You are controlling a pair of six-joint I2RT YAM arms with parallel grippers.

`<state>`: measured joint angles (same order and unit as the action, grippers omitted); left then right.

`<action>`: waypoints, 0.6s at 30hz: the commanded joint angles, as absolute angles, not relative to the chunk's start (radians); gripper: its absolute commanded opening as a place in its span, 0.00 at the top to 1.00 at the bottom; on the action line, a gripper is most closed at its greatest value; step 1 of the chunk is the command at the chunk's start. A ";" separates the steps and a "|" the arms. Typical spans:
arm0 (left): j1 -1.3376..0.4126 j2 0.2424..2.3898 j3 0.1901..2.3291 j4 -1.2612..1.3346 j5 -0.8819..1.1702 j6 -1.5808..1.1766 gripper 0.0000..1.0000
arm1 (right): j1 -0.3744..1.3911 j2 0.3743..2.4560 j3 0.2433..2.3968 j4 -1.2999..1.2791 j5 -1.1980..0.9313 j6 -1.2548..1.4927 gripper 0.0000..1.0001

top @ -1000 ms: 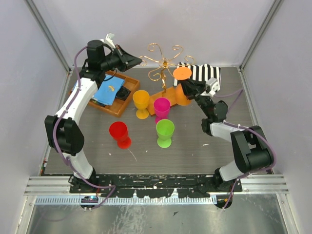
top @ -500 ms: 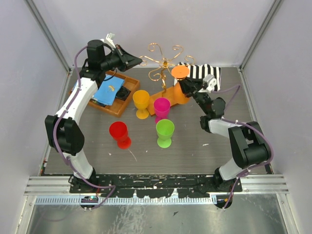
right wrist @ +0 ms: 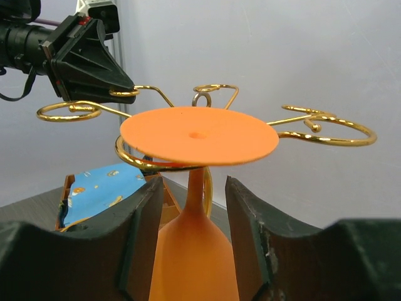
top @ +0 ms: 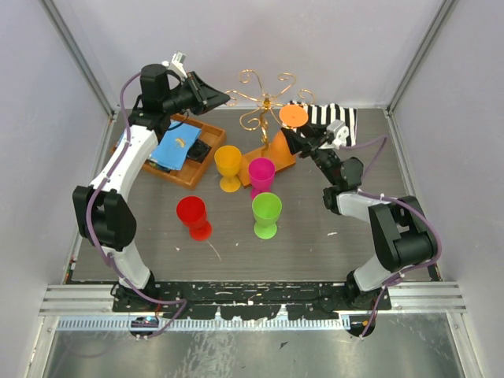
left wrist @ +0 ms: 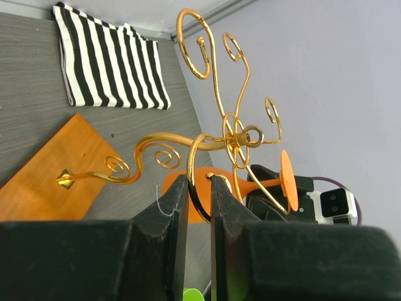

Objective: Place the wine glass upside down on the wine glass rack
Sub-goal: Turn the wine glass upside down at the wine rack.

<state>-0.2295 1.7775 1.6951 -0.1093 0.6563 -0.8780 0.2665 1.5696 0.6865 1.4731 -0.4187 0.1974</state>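
Observation:
The orange wine glass (top: 294, 116) hangs upside down, its flat foot (right wrist: 199, 135) resting on a scroll arm of the gold wine glass rack (top: 266, 101). The bowl (right wrist: 194, 251) hangs below. My right gripper (right wrist: 193, 185) is open, one finger on each side of the stem with a gap on both sides. My left gripper (left wrist: 199, 179) is up at the rack's left side (top: 227, 98). It is open, its jaws narrowly apart around a gold wire loop (left wrist: 195, 157). The rack's orange-brown base (left wrist: 50, 169) lies flat on the table.
Several plastic glasses stand upright in front of the rack: yellow-orange (top: 228, 161), magenta (top: 261, 173), green (top: 266, 211) and red (top: 192, 214). A wooden tray with a blue cloth (top: 177, 146) sits at the left. A striped cloth (top: 331, 118) lies behind the right arm. Walls close in both sides.
My right gripper has opened off the orange glass, which now hangs from the rack arm with its bowl swung in toward the rack. My left gripper's jaws have parted slightly.

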 commanded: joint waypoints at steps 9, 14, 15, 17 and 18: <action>-0.215 1.787 1.712 -0.118 0.658 -0.813 0.67 | 0.267 1.474 0.624 1.525 -0.365 0.175 0.42; -0.215 1.775 1.706 -0.127 0.644 -0.796 0.51 | 0.267 1.437 0.585 1.521 -0.351 0.171 0.41; -0.215 1.774 1.705 -0.127 0.644 -0.796 0.49 | 0.266 1.431 0.576 1.520 -0.351 0.169 0.41; -0.215 1.772 1.704 -0.127 0.646 -0.795 0.45 | 0.267 1.420 0.561 1.517 -0.344 0.167 0.41; -0.215 1.772 1.704 -0.127 0.647 -0.795 0.43 | 0.266 1.413 0.549 1.517 -0.340 0.167 0.41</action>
